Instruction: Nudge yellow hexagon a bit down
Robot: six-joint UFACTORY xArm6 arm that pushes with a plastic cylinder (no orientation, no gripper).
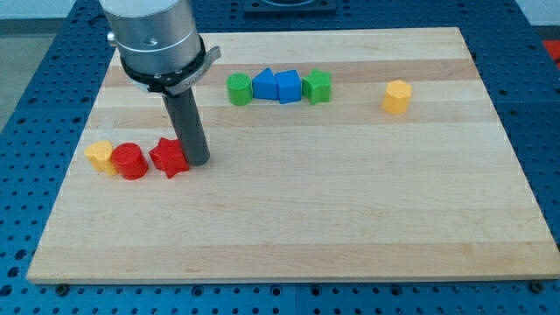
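The yellow hexagon (pixel 396 96) stands alone at the view's upper right of the wooden board. My tip (pixel 197 161) is far from it, at the view's left, touching or almost touching the right side of a red star block (pixel 169 157). The rod rises from the tip up to the metal arm head at the view's top left.
A red cylinder (pixel 130 161) and a yellow block (pixel 101 157) lie in a row left of the red star. Near the top centre sit a green block (pixel 239 89), two blue blocks (pixel 265 85) (pixel 288 87) and another green block (pixel 317 87). The board (pixel 350 219) rests on a blue perforated table.
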